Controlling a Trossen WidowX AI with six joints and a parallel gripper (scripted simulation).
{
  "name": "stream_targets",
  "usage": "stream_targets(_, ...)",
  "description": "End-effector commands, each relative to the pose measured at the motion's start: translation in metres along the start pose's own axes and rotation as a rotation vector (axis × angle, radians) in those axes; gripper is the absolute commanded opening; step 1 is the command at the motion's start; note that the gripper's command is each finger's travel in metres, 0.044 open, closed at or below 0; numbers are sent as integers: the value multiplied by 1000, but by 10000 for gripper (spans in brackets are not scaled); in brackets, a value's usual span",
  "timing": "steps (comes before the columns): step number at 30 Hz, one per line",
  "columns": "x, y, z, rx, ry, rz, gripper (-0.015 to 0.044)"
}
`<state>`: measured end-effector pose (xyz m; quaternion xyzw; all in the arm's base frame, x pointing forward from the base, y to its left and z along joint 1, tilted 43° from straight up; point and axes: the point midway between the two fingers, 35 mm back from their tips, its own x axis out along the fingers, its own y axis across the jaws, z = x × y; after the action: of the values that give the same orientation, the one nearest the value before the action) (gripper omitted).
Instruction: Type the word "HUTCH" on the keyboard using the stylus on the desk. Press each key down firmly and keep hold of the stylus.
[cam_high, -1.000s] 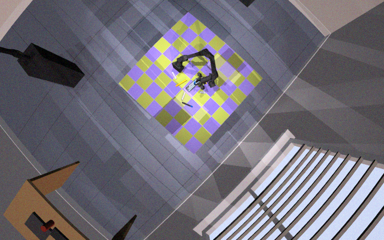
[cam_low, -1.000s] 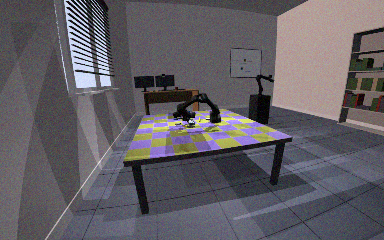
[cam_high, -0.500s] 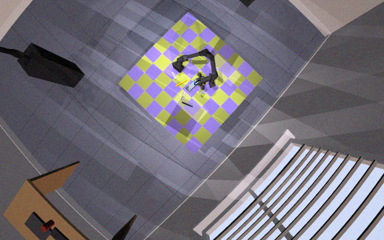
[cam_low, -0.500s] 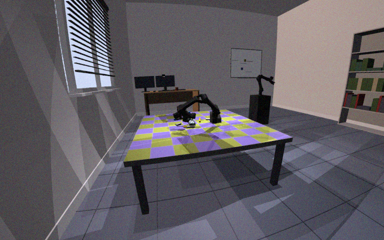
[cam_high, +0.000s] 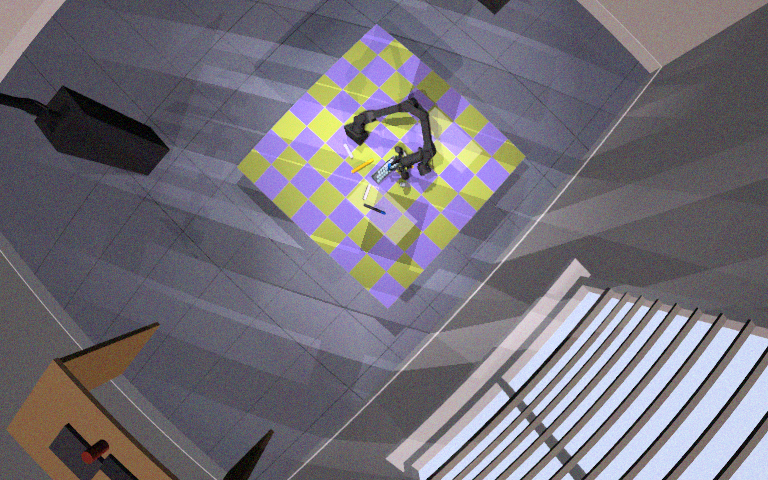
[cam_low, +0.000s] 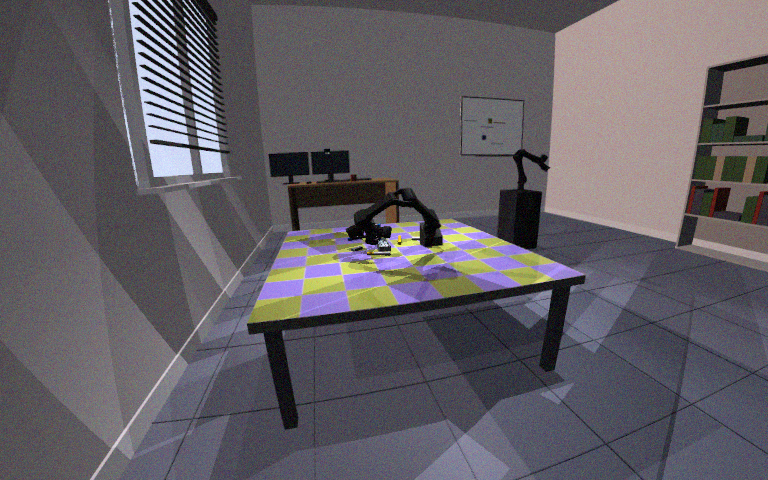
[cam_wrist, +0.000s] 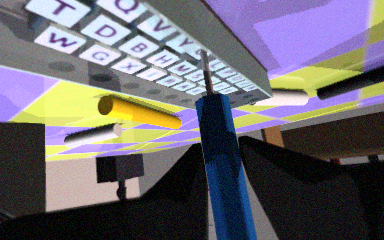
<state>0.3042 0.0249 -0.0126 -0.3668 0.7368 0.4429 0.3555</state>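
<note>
Since the blue stylus is already clamped in the hand and poking up over the keys, I'd say we're in the typing step proper, not the pickup.

Going left to right in the wrist view: the keyboard (cam_wrist: 30, 60) fills the upper left, with its letters in an odd order. I can read T, W, D, G, Q, B, and an H key (cam_wrist: 163, 59) further along. Below it on the checkered table (cam_wrist: 310, 30) lie a short white rod (cam_wrist: 92, 135) and then a yellow rod (cam_wrist: 139, 113), both loose and apart from the keyboard.

Then comes the stylus (cam_wrist: 215, 115), running straight up the middle, with the hand (cam_wrist: 220, 150) clenched around its lower body, a dark finger on either side. Its thin grey tip sits over the keys near the Y, a bit right of the H. I honestly can't tell if it's touching a key or just hovering, or which letter of the word it's on.

Right of that are another white rod (cam_wrist: 280, 98) and a dark pen (cam_wrist: 350, 82), also just lying there.

Next move, as I see it: line the tip up squarely over the wanted key, push straight down firmly, lift clean off, and keep the grip tight so the stylus doesn't slide in the fingers.
</note>
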Motion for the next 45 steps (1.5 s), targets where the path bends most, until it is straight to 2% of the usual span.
stream_targets(1, 0, 0, 1, 2, -5, 2, 81)
stream_targets(10, -18, 0, -31, 3, -4, 1, 81)
stream_targets(15, -19, 1, -30, 7, -11, -9, 78)
stream_targets(27, -42, 25, -26, -103, -10, -187, 0)
stream_targets(45, -64, 62, -24, -261, -5, -444, 0)
